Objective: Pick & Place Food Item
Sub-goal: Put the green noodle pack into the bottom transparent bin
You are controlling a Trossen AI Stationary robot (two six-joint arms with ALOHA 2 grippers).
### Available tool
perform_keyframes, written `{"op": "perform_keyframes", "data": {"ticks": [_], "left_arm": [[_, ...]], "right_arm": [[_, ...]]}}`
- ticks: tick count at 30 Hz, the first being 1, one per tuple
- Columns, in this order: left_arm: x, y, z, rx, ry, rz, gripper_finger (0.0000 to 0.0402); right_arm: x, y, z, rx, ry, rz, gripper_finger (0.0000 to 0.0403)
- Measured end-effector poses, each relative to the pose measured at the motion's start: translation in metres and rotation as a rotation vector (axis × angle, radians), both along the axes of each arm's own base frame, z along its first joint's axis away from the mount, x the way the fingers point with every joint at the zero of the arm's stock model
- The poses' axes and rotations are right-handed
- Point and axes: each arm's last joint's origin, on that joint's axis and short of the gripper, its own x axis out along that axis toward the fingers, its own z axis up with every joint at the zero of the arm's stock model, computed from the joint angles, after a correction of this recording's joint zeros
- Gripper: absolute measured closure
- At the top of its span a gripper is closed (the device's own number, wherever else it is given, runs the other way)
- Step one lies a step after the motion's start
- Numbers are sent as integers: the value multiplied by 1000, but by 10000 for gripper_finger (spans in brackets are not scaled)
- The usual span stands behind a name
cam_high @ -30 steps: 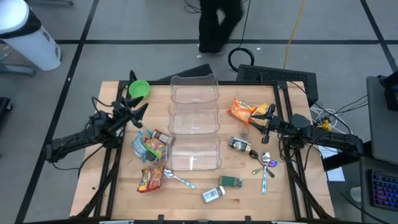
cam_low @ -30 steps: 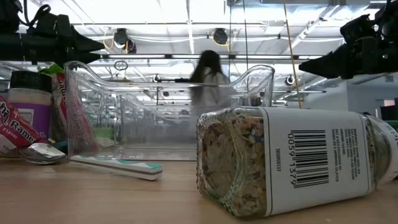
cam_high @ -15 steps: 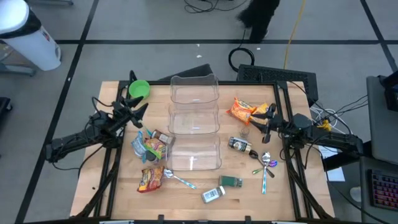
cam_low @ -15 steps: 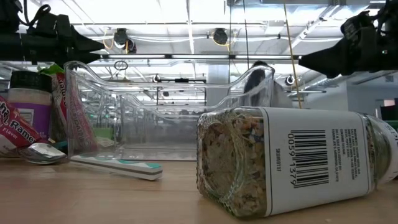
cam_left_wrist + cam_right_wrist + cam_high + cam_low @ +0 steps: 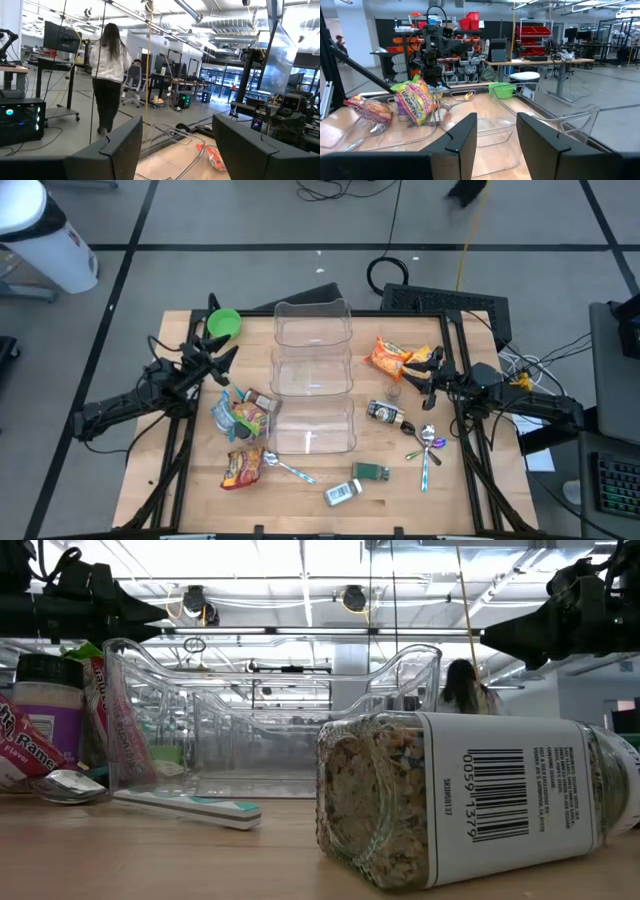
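A person behind the worktop had walked on and the right hand had turned a little; both hands, left and right, stayed open and empty, so no food was picked yet.

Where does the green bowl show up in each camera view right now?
High view: green bowl at the table's far left corner, by the left gripper.
Low view: faintly visible through the clear bin, left of centre.
Left wrist view: not in it.
Right wrist view: bowl beyond the clear bin.
Shared landmark: the clear bin.

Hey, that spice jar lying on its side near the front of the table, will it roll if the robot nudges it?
The spice jar looks square-shouldered, so it would probably slide rather than roll. Being clear and seemingly glass, it is likely slick, heavy and breakable.
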Motion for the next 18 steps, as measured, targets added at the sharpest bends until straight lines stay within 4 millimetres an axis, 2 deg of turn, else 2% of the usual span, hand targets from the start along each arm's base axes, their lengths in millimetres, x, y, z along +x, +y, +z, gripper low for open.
{"op": "perform_keyframes", "data": {"ticks": [18], "left_arm": [[0, 0, 0, -17, -16, -6, 153]], "right_arm": [[0, 0, 1, 21, -14, 2, 273]]}}
